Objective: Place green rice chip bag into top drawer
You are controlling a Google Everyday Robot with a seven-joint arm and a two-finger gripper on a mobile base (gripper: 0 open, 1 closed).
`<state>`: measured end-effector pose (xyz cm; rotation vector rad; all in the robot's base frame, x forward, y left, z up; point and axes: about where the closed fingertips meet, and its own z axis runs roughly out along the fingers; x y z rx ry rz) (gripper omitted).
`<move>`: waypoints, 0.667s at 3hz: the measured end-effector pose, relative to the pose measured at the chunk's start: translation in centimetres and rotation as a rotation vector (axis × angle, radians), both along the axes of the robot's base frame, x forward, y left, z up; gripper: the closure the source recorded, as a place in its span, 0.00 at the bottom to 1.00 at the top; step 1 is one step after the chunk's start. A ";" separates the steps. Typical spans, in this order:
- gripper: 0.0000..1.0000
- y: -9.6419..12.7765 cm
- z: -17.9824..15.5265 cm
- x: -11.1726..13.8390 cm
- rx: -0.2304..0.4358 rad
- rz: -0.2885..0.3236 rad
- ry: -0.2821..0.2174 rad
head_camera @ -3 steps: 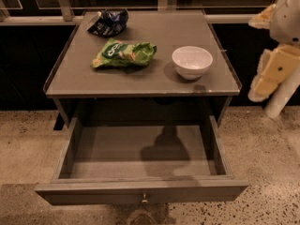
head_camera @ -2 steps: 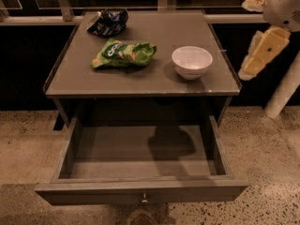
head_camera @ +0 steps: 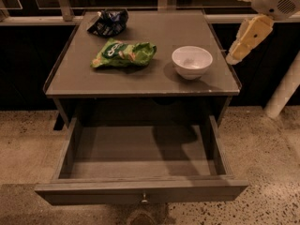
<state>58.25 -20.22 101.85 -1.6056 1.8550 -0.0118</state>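
Centrally, a green bag (head_camera: 124,54) lies flat on a grey table (head_camera: 178,27), left of the middle. It is bright, glossy and crumpled, with white lettering near its left end and orange-beige chip pictures toward the right. It touches only the tabletop.

Below the tabletop, the drawer (head_camera: 140,192) stands open toward the camera. It is wide and shallow, with 1 small round knob (head_camera: 144,200) at the centre of its flat front panel.

To the right of the green bag, apart from it, stands 1 white bowl (head_camera: 191,61). A smaller blue-black bag (head_camera: 108,22) sits at the table's back left corner.

The gripper (head_camera: 234,55), pale cream, hangs in the air just beyond the table's right edge. It is higher than the bowl, well apart from the green bag, and clear of table and bowl. It is open. Speckled floor (head_camera: 262,144) surrounds the table.
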 end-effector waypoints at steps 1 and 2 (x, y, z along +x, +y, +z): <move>0.00 -0.4 0.0 -0.3 0.012 -0.026 -0.006; 0.00 0.3 -1.1 0.6 0.083 -0.034 -0.013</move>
